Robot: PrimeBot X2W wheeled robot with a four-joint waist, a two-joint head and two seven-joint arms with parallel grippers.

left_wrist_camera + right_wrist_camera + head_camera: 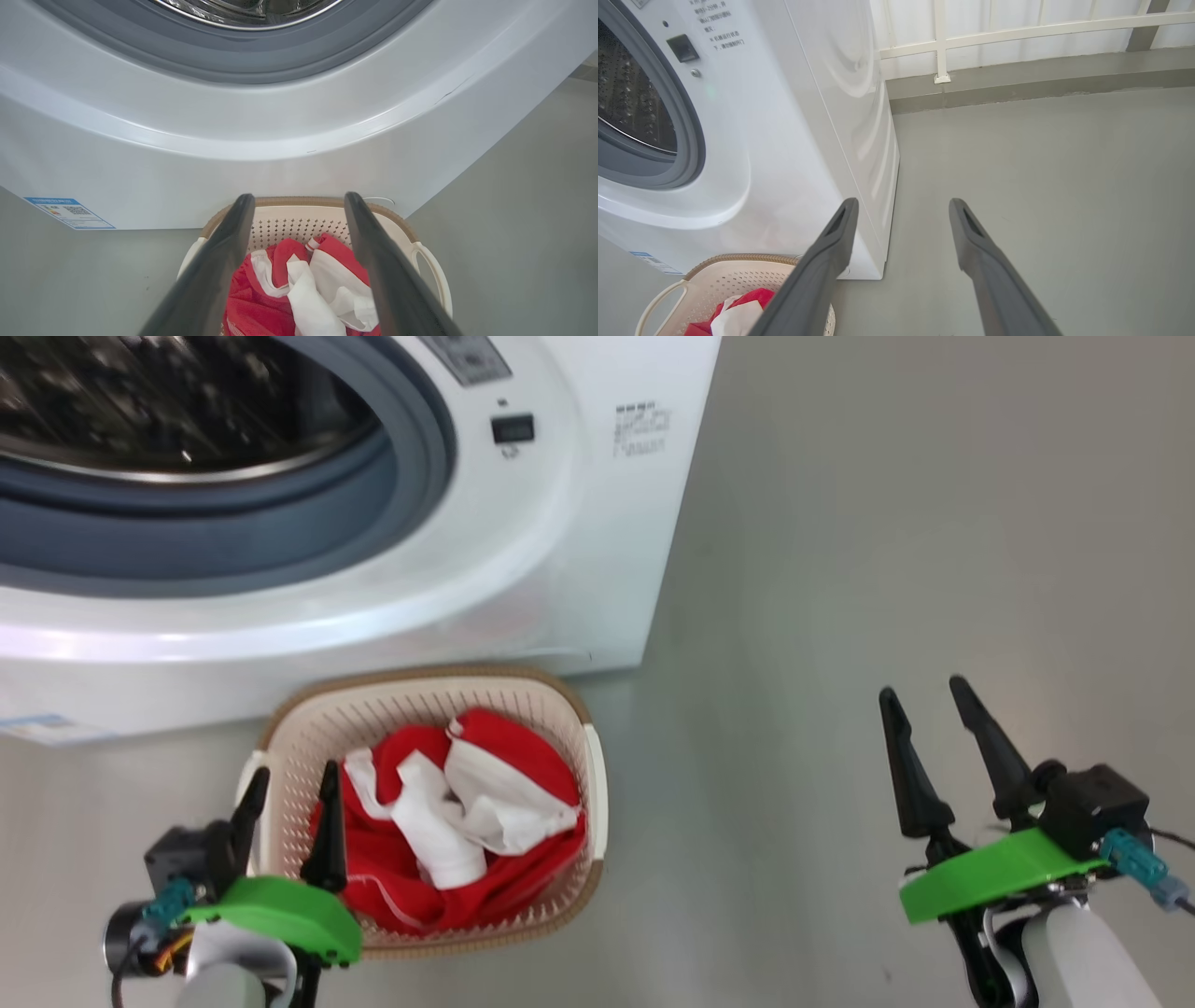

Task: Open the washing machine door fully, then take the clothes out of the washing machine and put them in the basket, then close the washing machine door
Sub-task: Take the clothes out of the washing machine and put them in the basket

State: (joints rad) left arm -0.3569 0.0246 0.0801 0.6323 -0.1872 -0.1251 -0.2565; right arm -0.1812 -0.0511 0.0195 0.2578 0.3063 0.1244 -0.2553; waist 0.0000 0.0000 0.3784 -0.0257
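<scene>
Head view showed the clothes [448, 831] heaped in the basket [420, 674], on the floor against the washing machine [579, 523]. Soft, light and floppy, I'd judge; best pinched at a raised fold. The left gripper [295, 771], at the basket's near-left rim, and the right gripper [921, 687] both gaped empty.

Floor [887, 523]: plain grey, smooth, a few faint dark specks.
Railing [1017, 31]: white bars along the floor's far edge.
Kerb [1041, 79]: raised grey strip beneath the railing.
</scene>
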